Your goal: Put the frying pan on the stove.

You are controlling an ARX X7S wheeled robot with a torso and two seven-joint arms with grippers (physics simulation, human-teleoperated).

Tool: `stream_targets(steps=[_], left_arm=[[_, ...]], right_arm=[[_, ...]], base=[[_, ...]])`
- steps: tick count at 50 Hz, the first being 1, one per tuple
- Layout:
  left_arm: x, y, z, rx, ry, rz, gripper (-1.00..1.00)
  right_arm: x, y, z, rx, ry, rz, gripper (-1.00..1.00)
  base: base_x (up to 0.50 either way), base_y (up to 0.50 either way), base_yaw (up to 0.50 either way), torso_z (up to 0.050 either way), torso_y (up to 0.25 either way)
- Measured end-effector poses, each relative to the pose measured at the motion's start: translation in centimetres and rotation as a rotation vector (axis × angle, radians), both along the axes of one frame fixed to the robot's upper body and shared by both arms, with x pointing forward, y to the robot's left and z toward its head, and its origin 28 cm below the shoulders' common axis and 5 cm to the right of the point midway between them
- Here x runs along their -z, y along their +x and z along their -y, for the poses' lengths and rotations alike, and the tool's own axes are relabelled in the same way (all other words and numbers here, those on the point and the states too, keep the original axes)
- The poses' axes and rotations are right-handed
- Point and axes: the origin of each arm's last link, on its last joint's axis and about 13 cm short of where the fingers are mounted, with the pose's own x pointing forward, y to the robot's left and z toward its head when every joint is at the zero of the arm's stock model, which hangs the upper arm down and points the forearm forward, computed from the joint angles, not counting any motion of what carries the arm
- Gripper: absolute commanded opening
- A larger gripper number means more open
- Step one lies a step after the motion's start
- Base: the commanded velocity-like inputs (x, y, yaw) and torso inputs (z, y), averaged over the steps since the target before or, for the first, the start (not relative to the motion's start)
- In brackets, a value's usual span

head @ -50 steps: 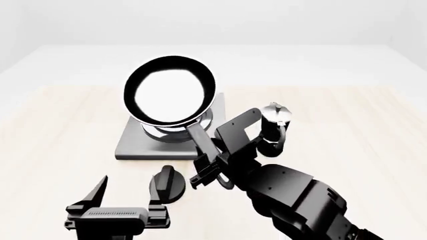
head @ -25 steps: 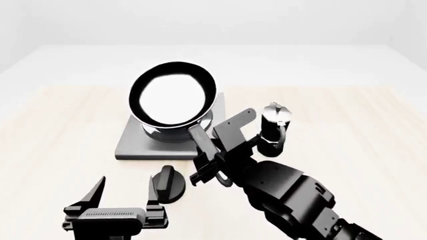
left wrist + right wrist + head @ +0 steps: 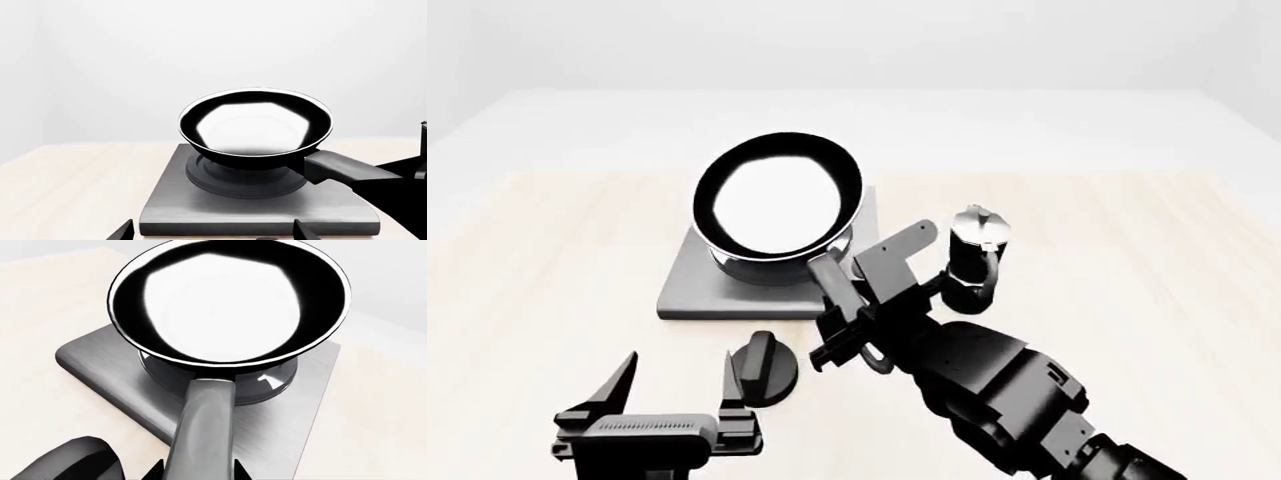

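- Right gripper (image 3: 851, 318): closed on the long handle of the frying pan (image 3: 777, 195), carrying it from the near end so the bowl reaches forward over the burner.
- Frying pan: tilted, over the ring burner of the stove (image 3: 701, 285), roughly centred; whether the base touches the burner cannot be told. Judged as the lowering step, levelling needed before release.
- Stove: flat on the worktop (image 3: 547, 250), mid-width, nearer the far edge than the near one.
- Moka pot (image 3: 976, 255): upright just beside the right gripper, towards the worktop's right edge; likeliest thing to be knocked.
- Round black knob (image 3: 763, 368): near the stove's near edge.
- Left gripper (image 3: 667, 400): jaws wide, empty, by the near edge.
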Motion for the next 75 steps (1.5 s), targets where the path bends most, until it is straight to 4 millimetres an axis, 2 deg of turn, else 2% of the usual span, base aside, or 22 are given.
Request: stream_targets(steps=[13, 14, 26, 34, 52, 75], left_arm=[[0.0, -0.1, 0.0, -0.001, 0.001, 0.001, 1.0], [-0.1, -0.1, 0.0, -0.001, 0.001, 0.002, 1.0], [-0.3, -0.3, 0.1, 0.0, 0.002, 0.009, 1.0], [-0.4, -0.4, 0.1, 0.003, 0.002, 0.011, 1.0], [-1.3, 0.1, 0.0, 0.001, 0.004, 0.034, 1.0], [-3.8, 0.6, -0.1, -0.01, 0.022, 0.098, 1.0]], right_arm=[[0.1, -0.1, 0.0, 0.0, -0.002, -0.004, -1.0], [0.1, -0.1, 0.0, 0.001, -0.001, -0.004, 1.0], [-1.4, 0.1, 0.0, 0.019, 0.003, 0.064, 1.0], [-2.8, -0.5, 0.2, 0.028, 0.016, 0.105, 1.0], [-6.4, -3.5, 1.6, 0.083, 0.075, 0.248, 1.0], [-7.4, -7.9, 4.2, 0.229, 0.176, 0.443, 1.0]], base=[[0.0, 0.0, 0.0, 0.001, 0.002], [0.0, 0.0, 0.0, 0.0, 0.0], [0.0, 0.0, 0.0, 0.0, 0.0], [0.0, 0.0, 0.0, 0.0, 0.0], [0.0, 0.0, 0.0, 0.0, 0.0], [0.0, 0.0, 0.0, 0.0, 0.0]])
